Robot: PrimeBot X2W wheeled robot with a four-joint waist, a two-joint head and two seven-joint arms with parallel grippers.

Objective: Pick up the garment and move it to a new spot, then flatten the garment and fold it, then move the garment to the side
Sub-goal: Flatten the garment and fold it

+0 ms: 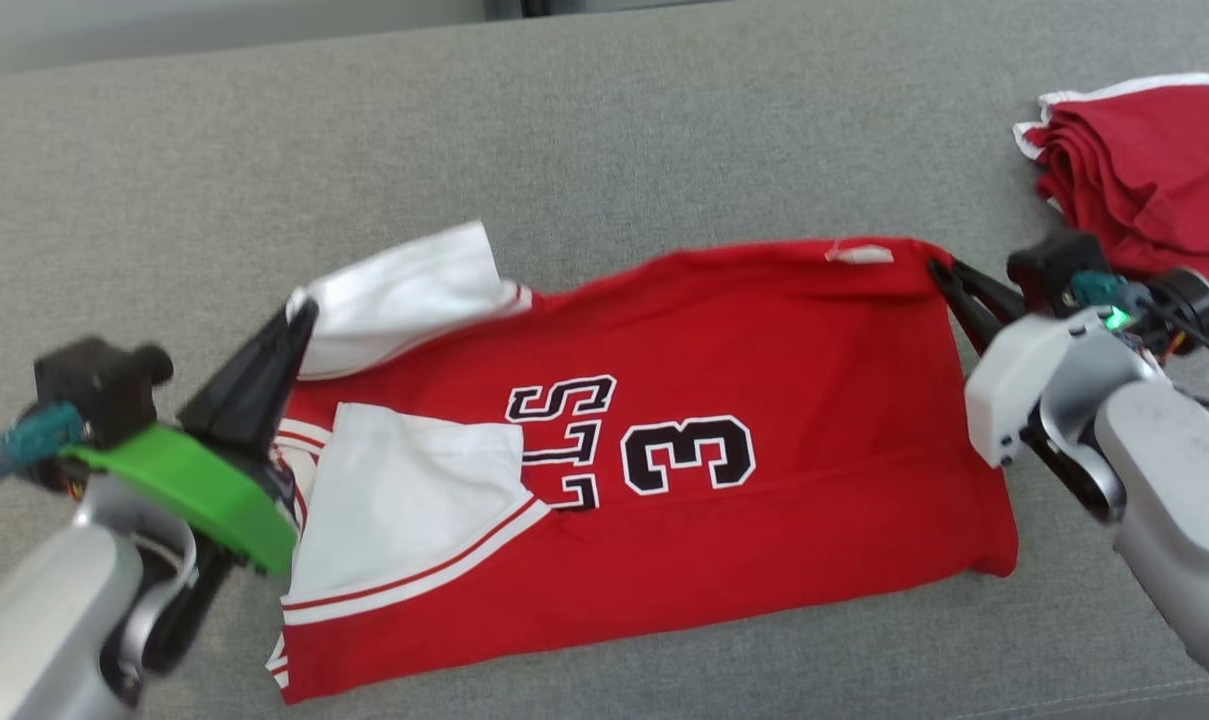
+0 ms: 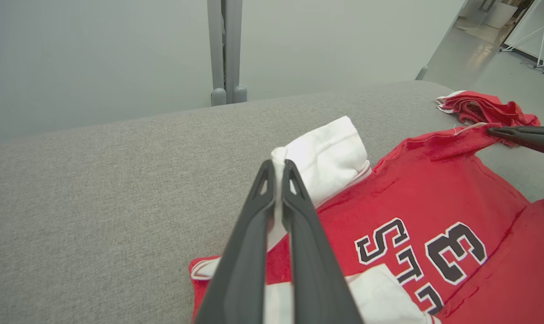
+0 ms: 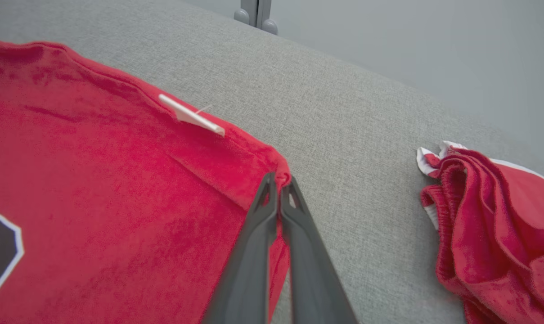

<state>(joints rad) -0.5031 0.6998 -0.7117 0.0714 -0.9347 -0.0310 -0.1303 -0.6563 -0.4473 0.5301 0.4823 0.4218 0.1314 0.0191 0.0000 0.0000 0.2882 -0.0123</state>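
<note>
We see the limp, light red-and-white fabric jersey spread across the middle of the head view. The left tool is clamped on its white sleeve, and the right tool is pinched on a red corner. Corners look like the best holds.

head: high, downward | wrists: low, close | shared: jersey

Head view: garment lies mid-frame on cushion.
Spread L-R across ctr. left gripper at its upper-left sleeve end, right gripper at its upper-right corner, both touching cloth. tag on top edge, just left of right gripper. cloth pile in upper-right of frame, apart from garment.
</note>
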